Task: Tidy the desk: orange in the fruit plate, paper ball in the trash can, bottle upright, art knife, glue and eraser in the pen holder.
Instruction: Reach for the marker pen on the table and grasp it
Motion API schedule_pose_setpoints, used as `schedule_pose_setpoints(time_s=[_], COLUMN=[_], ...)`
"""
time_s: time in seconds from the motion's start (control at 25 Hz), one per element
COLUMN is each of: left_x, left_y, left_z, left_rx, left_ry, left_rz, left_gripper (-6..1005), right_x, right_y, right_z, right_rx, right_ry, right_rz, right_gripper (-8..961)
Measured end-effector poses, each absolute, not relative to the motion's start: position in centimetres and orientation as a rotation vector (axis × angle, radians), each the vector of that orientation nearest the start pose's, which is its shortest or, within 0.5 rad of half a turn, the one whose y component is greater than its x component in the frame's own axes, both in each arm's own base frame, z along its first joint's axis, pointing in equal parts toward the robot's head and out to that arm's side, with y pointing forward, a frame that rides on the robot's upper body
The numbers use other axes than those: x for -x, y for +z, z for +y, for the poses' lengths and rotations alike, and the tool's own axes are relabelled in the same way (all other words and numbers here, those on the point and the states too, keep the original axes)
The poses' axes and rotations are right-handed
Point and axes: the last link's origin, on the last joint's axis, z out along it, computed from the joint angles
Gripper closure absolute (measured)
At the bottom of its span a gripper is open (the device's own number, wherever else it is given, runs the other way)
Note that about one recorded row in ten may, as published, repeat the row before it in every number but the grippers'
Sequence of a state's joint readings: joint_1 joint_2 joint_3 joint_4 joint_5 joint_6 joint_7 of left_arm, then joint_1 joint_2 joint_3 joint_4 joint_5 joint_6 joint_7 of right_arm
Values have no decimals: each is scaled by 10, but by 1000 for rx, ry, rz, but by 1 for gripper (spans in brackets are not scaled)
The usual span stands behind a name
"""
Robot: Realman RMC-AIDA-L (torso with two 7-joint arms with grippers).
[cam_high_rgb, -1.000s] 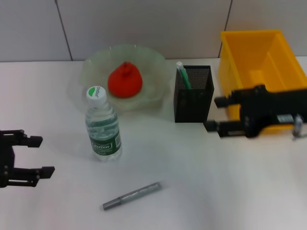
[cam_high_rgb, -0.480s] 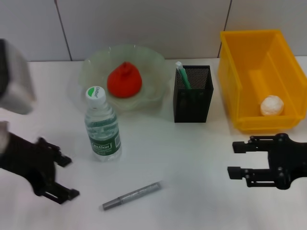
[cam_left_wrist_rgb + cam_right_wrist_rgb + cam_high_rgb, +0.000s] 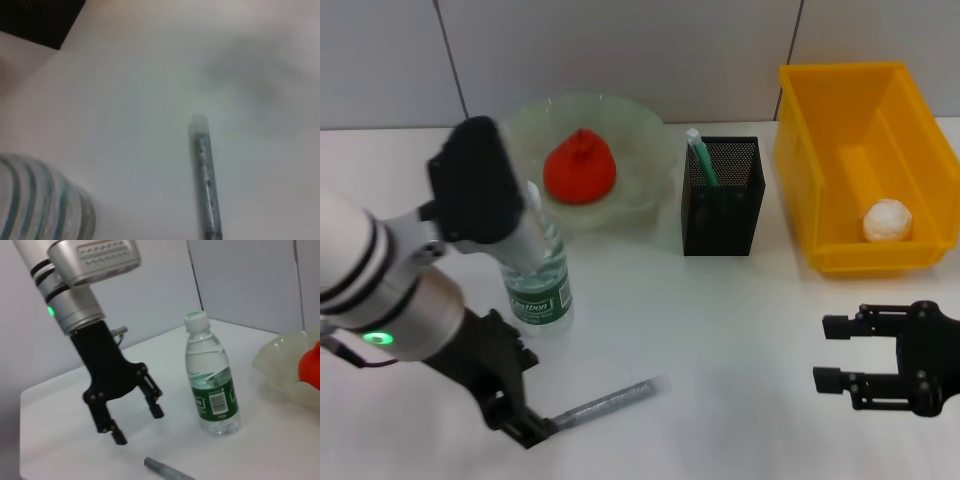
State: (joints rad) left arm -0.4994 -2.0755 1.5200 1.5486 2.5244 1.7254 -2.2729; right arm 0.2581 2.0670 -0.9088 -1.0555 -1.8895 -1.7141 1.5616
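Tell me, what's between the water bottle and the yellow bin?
In the head view, the black pen holder stands between the bottle and the yellow bin.

The setting reads as a robotics lab or test bench dressed up as an office desk. A plain white tabletop (image 3: 720, 330) stands against a grey panelled wall with dark seams (image 3: 620, 50). Staged desk props sit on it: a black mesh metal pen holder (image 3: 723, 205), a bright yellow plastic storage bin (image 3: 820, 170) and a translucent pale-green scalloped fruit plate (image 3: 640, 140).
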Motion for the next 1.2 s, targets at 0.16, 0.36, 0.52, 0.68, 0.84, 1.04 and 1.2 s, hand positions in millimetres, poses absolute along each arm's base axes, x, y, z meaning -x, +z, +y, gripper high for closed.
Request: schedule_pose_setpoints(time_s=[0.16, 0.36, 0.52, 0.68, 0.84, 1.04, 1.2], left_x=[164, 170, 174, 172, 172, 175, 177], left_y=[-12, -39, -49, -59, -65, -65, -66], left_z=[308, 313, 313, 308, 307, 308, 308], left_rx=[2881, 2869, 2858, 2856, 2841, 2817, 2807], left_ry=[665, 736, 745, 769, 783, 805, 822], left_rz=[-427, -501, -515, -477, -445, -438, -431], left_gripper=[301, 320, 336, 351, 367, 392, 434], right_x=[-277, -285, -290, -292, -292, -293, -292], right_y=[38, 37, 37, 40, 41, 40, 40], right_z=[269, 266, 267, 269, 269, 269, 270], right_rx=[2810, 2801, 2784, 2772, 2767, 2765, 2762], right_ry=[616, 637, 644, 652, 654, 656, 661], right_rz=[598, 618, 641, 651, 652, 655, 657], right_gripper=[279, 279, 280, 280, 280, 280, 280])
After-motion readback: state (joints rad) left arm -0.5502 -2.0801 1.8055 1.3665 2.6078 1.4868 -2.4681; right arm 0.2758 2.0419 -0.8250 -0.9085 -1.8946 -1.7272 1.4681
